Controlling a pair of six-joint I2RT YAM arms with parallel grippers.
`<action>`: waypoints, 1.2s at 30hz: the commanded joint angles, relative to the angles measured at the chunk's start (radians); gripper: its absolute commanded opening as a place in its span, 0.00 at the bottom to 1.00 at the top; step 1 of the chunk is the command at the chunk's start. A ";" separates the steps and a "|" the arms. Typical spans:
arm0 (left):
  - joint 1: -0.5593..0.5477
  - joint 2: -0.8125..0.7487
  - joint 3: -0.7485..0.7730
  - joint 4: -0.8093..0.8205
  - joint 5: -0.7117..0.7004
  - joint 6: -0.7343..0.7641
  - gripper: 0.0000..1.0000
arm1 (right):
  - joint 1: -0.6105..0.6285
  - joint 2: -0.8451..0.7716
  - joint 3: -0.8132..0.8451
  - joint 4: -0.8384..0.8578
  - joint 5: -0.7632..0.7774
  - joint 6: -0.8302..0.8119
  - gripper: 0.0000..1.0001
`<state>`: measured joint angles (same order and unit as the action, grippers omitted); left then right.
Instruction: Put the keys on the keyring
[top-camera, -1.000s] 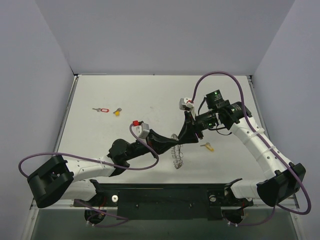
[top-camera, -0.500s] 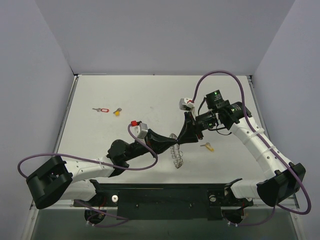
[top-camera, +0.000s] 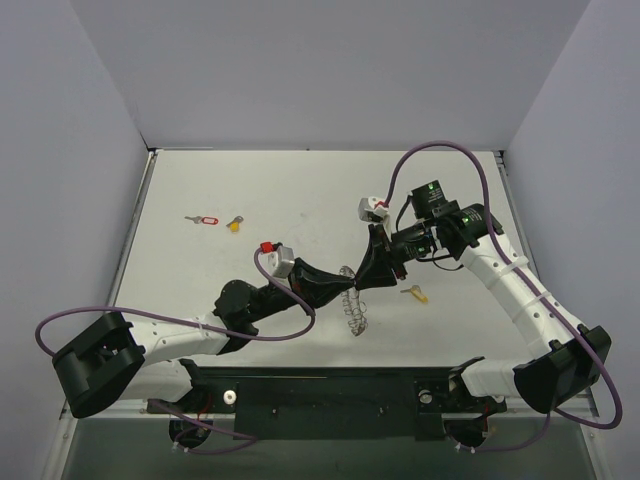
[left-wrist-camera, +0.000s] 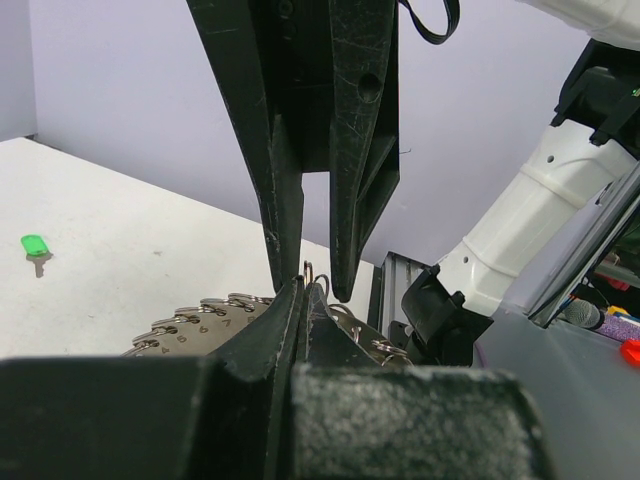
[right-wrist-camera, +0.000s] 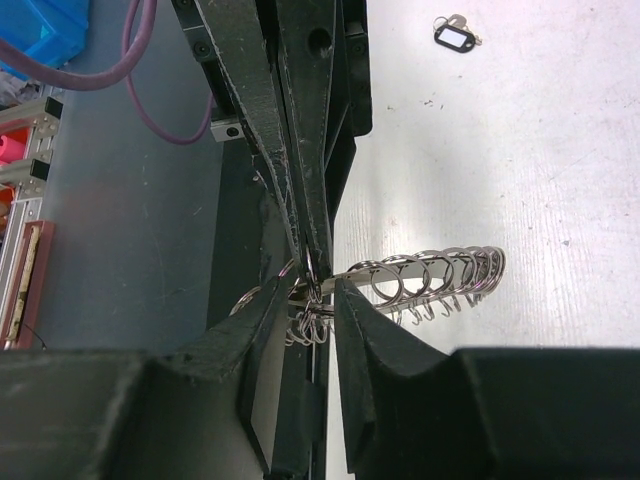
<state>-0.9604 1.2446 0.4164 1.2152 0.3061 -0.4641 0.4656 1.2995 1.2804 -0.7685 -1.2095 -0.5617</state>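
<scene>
Left gripper (left-wrist-camera: 304, 292), jaws pressed together, pinches the keyring (right-wrist-camera: 430, 270) rim above mid-table while the right gripper (right-wrist-camera: 312, 300) straddles it, narrowly parted, grip unclear: the top view hides this but alone shows the red key (top-camera: 207, 220)

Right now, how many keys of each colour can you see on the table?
Red key: 1
Yellow keys: 2
Green key: 1
Black key: 1
Total: 5
</scene>
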 joint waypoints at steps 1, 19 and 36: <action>0.000 -0.031 0.001 0.093 -0.018 -0.007 0.00 | 0.001 -0.020 -0.006 -0.032 -0.044 -0.038 0.22; -0.001 -0.016 -0.002 0.124 -0.009 -0.028 0.00 | 0.002 -0.011 0.004 -0.097 -0.067 -0.138 0.15; -0.001 -0.010 -0.004 0.132 -0.009 -0.039 0.00 | 0.008 0.009 0.016 -0.101 -0.078 -0.136 0.16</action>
<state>-0.9630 1.2407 0.4053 1.2407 0.3103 -0.4934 0.4664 1.3014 1.2804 -0.8413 -1.2381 -0.6827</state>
